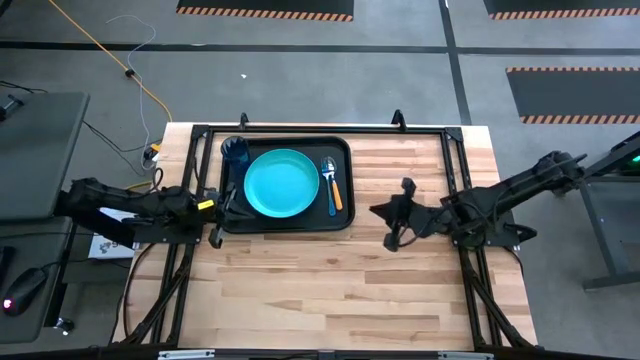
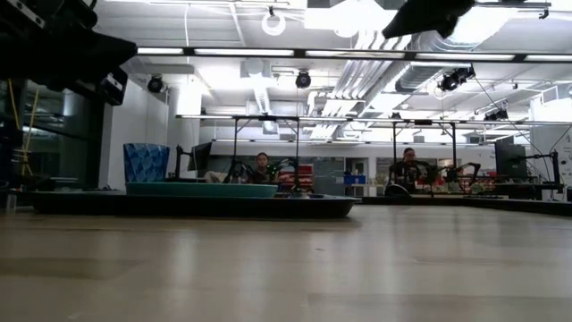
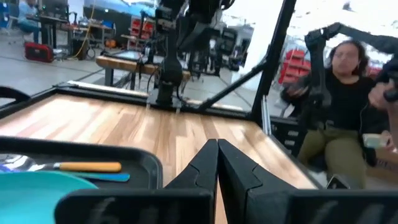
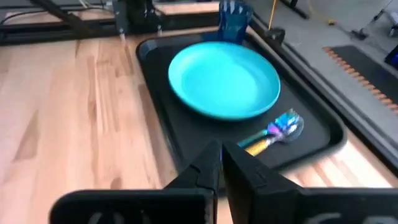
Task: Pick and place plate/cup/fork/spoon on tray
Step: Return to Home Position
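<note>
The black tray (image 1: 285, 222) lies at the table's far left-centre. On it rest the turquoise plate (image 1: 282, 183), the dark-blue cup (image 1: 237, 152) upright at the tray's far left corner, and the orange-handled spoon (image 1: 335, 192) and teal-handled fork (image 1: 327, 177) side by side on the tray's right part. All also show in the right wrist view: plate (image 4: 224, 79), cup (image 4: 234, 20), spoon and fork (image 4: 273, 134). My left gripper (image 1: 226, 203) is shut and empty just above the tray's left rim. My right gripper (image 1: 388, 215) is shut and empty right of the tray.
Bare wooden table (image 1: 330, 280) stretches in front of and to the right of the tray. A black frame (image 1: 455, 170) runs round the table's edges. People sit in the room beyond the table (image 3: 339, 93).
</note>
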Controlling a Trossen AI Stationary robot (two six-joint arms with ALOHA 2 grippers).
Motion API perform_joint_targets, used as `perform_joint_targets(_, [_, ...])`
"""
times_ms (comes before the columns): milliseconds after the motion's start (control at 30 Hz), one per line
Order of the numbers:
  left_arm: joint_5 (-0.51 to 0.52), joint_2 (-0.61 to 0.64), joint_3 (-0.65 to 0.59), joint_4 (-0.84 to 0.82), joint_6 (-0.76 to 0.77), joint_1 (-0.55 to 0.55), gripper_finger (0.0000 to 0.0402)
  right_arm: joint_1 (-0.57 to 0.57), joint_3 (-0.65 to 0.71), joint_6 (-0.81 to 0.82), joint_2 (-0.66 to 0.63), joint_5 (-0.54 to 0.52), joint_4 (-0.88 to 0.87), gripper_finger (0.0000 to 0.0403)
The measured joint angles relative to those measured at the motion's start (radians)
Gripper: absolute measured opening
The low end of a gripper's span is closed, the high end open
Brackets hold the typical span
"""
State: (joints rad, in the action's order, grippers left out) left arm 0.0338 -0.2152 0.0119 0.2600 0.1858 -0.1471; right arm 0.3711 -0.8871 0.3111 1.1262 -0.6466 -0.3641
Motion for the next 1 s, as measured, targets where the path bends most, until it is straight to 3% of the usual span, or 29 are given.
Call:
perform_joint_targets(100, [0.0, 0.004, 0.0, -0.031, -0.019, 0.0, 0.0, 0.057, 0.0, 0.079, -0.052, -0.035, -0.104, 0.001])
perform_joint_targets(233, [0.0, 0.004, 0.0, -0.021, -0.024, 0.0, 0.0, 0.169, 0.042, 0.208, -0.139, -0.181, -0.182, 0.0003])
perform_joint_targets(333, [0.0, 0.003, 0.0, -0.019, -0.029, 0.0, 0.0, 0.238, 0.149, 0.238, -0.222, -0.262, -0.12, 0.0001])
perform_joint_targets(433, [0.0, 0.003, 0.0, -0.022, -0.046, 0.0, 0.0, 0.245, 0.266, 0.242, -0.33, -0.25, -0.009, 0.0])
perform_joint_targets(667, [-0.004, 0.003, 0.0, -0.028, -0.065, 0.001, 0.0, 0.042, 0.469, 0.173, -0.539, 0.007, 0.211, 0.0])
perform_joint_targets(867, [-0.004, 0.003, 0.0, -0.031, -0.034, 0.001, 0.0, -0.225, 0.544, 0.02, -0.579, 0.364, 0.37, 0.0])
perform_joint_targets(1000, [-0.004, 0.003, 0.0, -0.031, -0.033, 0.001, 0.0, -0.323, 0.544, -0.023, -0.592, 0.442, 0.371, 0.0])
